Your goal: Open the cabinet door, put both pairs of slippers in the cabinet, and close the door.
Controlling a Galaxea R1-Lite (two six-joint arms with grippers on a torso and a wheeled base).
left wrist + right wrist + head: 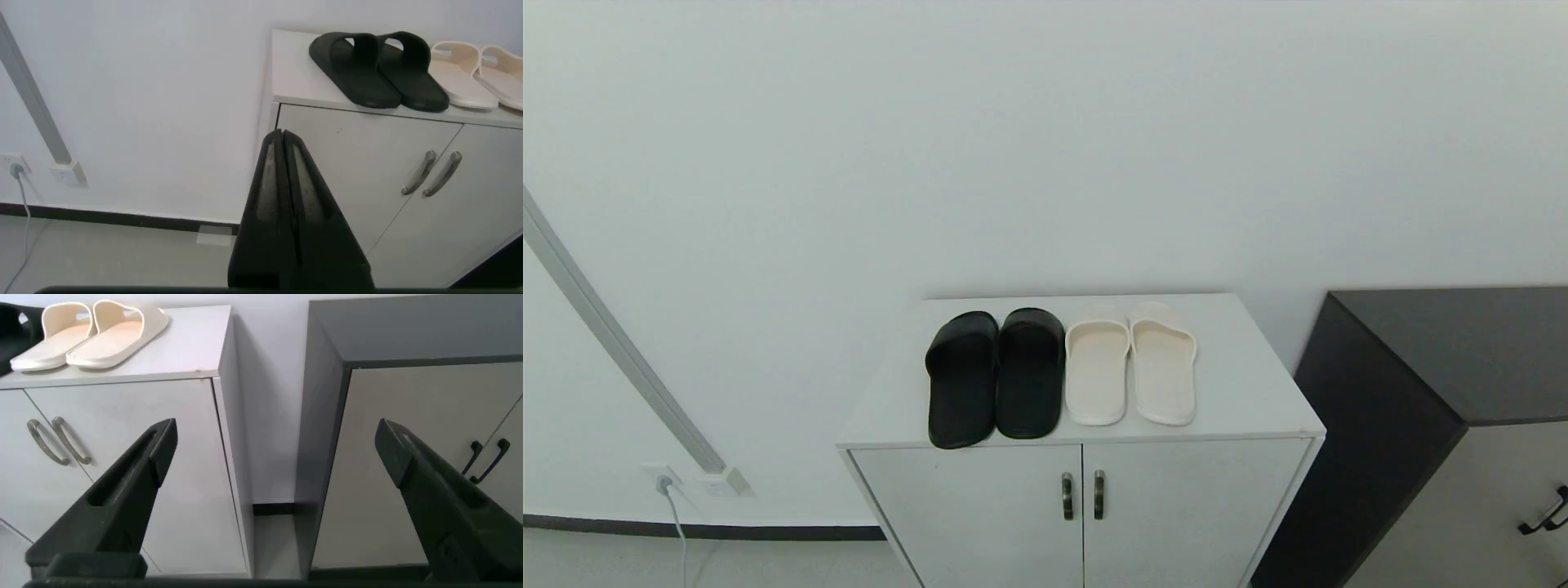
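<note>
firstly door-opening pending; white two-door cabinet (980, 523) shut, black rubber slippers (996, 376) and cream rubber slippers (1131, 363) on top; left gripper (282, 137) closed empty, right gripper (275, 431) spread; next: grab metal handle (1067, 496).

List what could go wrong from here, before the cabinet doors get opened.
1. The two curved metal handles on the white two-door cabinet sit close together, so a gripper may snag the wrong one.
2. The left black rubber slipper lies right at the cabinet's front edge; jolting a door might knock it off.
3. The left gripper is shut and must open first.
</note>
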